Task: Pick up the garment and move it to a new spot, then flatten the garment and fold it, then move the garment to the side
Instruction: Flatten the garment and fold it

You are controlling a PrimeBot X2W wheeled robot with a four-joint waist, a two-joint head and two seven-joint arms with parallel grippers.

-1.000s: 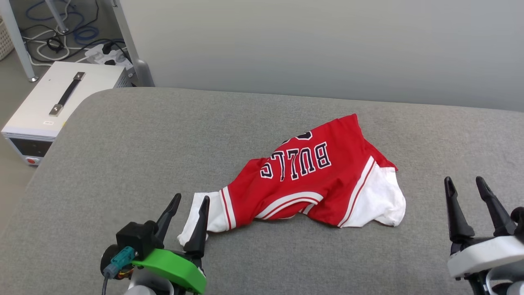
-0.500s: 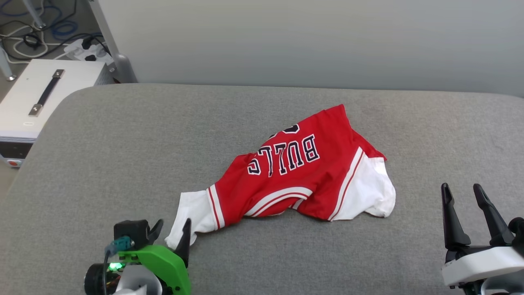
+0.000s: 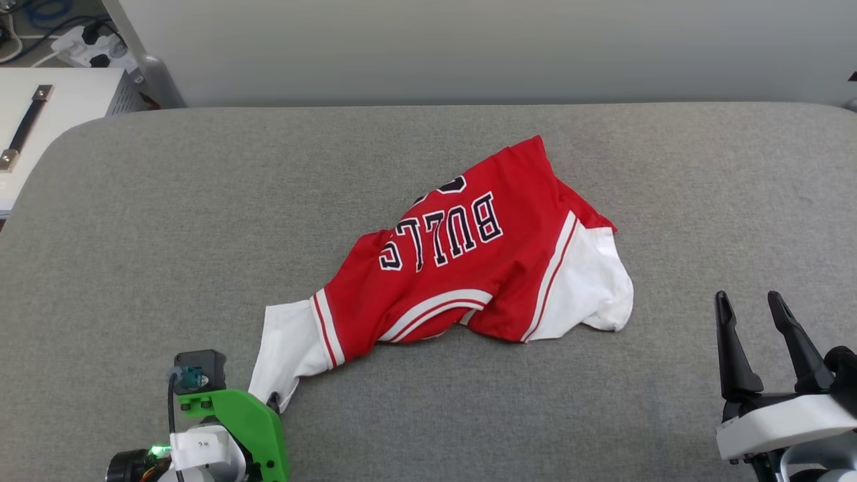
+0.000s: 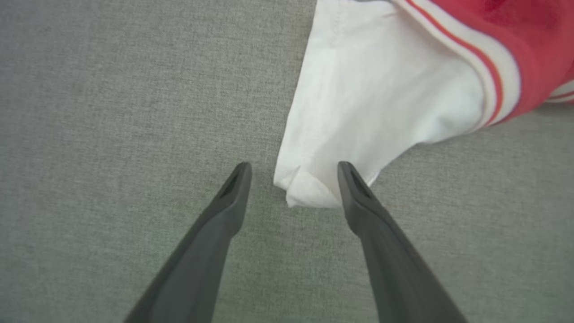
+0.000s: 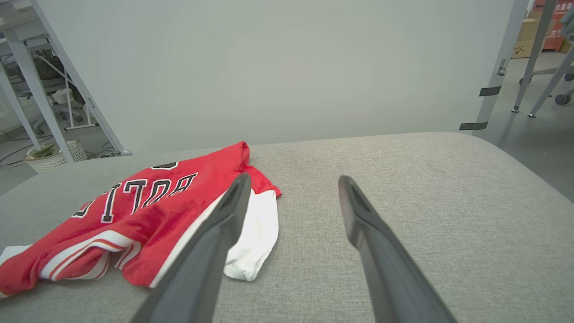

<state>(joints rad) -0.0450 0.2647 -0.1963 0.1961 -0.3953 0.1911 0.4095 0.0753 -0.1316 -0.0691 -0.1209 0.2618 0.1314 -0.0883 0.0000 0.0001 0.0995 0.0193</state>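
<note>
While the red BULLS jersey [image 3: 469, 281] lay crumpled mid-way across the grey cushion [image 3: 167, 234], the left gripper [image 4: 292, 169] had jaws spread either side of its near-left white sleeve tip [image 4: 314, 188], unclamped. The right gripper [image 3: 748, 299] sat released, empty, near right, well apart.

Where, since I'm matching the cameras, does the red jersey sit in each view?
Head view: the garment lies mid-frame, lettering upside down.
Left wrist view: its white sleeve, upper right, cuff between the pincers.
Right wrist view: its red body, lower left.
Shared landmark: the grey surface.
</note>
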